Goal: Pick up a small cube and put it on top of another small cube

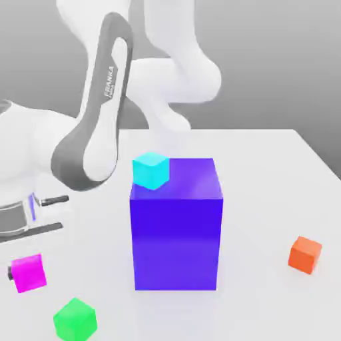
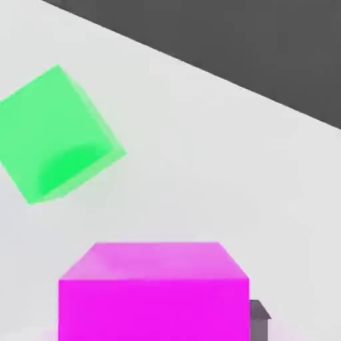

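Gripper [image 1: 20, 274] low at the exterior view's far left, fingers closed snug on the magenta cube [image 1: 29, 272], down-left of the big purple-blue block [image 1: 176, 226]. Green cube [image 1: 75, 319] just beside the magenta one, nearer the camera. Cyan cube [image 1: 150, 170] on the block's top-left corner. Orange cube [image 1: 306, 254] right of the block.

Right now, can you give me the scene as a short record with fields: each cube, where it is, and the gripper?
magenta cube: held up off the table, at the exterior view's left, between the gripper fingers
gripper: shut on magenta cube, low at the table
green cube: on the table, near the magenta cube, apart from it
orange cube: on the table, at the exterior view's right
big block: purple-blue, middle of the table
cyan cube: on top of the big block, at a corner
table: white
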Controlling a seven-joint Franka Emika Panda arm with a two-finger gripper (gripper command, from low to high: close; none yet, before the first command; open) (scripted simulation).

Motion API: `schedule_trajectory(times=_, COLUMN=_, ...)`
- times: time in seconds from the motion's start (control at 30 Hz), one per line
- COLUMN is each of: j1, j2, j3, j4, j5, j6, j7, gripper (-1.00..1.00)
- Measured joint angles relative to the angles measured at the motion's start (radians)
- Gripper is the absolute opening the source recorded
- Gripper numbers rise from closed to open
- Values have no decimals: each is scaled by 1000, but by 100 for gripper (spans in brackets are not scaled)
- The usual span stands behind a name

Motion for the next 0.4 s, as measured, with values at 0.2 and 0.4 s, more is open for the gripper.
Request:
schedule_trajectory(times=0.2, j1=22, j2=21, j3=80, j4=3, j5=-20, j6=26, j7=-188, gripper=-100)
schedule_trajectory(times=0.4, j1=-7, j2=106, j3=121, j4=9, j5=33, j6=100, j7=-231, gripper=100)
